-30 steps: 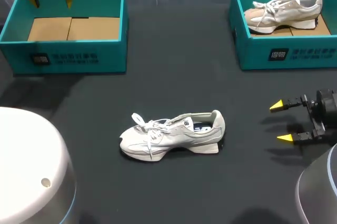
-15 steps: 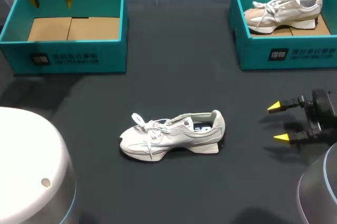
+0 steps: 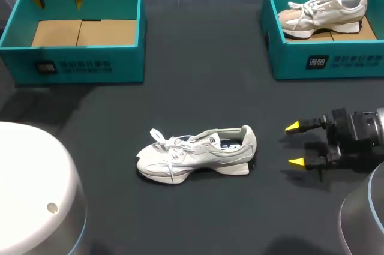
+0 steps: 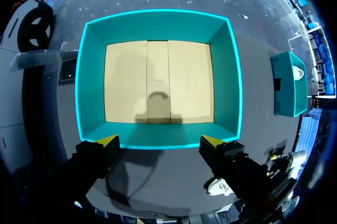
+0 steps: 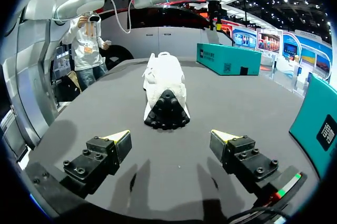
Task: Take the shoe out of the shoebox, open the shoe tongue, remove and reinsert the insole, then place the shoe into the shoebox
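Two open, empty fingers of the right gripper (image 3: pixel 294 144) had moved closer to the heel of the shoe (image 3: pixel 198 154) on the table (image 3: pixel 204 99). The left gripper (image 3: pixel 58 2) hung open and empty over the left box (image 3: pixel 90 66), whose front bore black print.

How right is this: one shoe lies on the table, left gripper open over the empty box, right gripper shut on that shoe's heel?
One error: the right gripper is open, short of the shoe and touching nothing; the right wrist view shows the gap to the heel. The rest holds.
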Controlling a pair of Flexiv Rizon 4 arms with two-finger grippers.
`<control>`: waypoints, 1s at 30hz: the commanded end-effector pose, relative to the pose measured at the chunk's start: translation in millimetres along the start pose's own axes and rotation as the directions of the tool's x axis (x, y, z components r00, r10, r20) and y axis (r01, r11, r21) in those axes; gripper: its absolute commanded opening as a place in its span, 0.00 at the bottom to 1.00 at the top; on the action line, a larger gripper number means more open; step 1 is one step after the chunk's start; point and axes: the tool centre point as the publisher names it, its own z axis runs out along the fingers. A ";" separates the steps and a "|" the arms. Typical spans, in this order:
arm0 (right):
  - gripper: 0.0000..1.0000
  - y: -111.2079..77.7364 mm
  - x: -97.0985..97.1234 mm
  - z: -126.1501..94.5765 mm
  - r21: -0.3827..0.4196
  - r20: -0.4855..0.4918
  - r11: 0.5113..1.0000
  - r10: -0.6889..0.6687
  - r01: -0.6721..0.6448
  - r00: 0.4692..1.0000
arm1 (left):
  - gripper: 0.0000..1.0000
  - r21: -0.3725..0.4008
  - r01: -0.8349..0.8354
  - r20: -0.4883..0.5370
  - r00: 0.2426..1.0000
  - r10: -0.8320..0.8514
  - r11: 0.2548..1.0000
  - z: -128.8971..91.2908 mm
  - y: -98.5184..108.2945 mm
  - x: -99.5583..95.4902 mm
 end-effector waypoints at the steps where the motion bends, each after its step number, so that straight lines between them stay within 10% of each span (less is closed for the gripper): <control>1: 1.00 2.7 0.5 17.0 0.001 0.008 1.000 0.009 -0.009 1.000 | 1.00 0.000 0.000 0.000 1.000 0.000 1.000 0.0 0.0 0.0; 30: 1.00 26.4 1.5 82.6 -0.016 -0.022 1.000 0.016 -0.016 1.000 | 1.00 0.000 0.000 0.000 1.000 0.000 1.000 0.0 0.0 0.0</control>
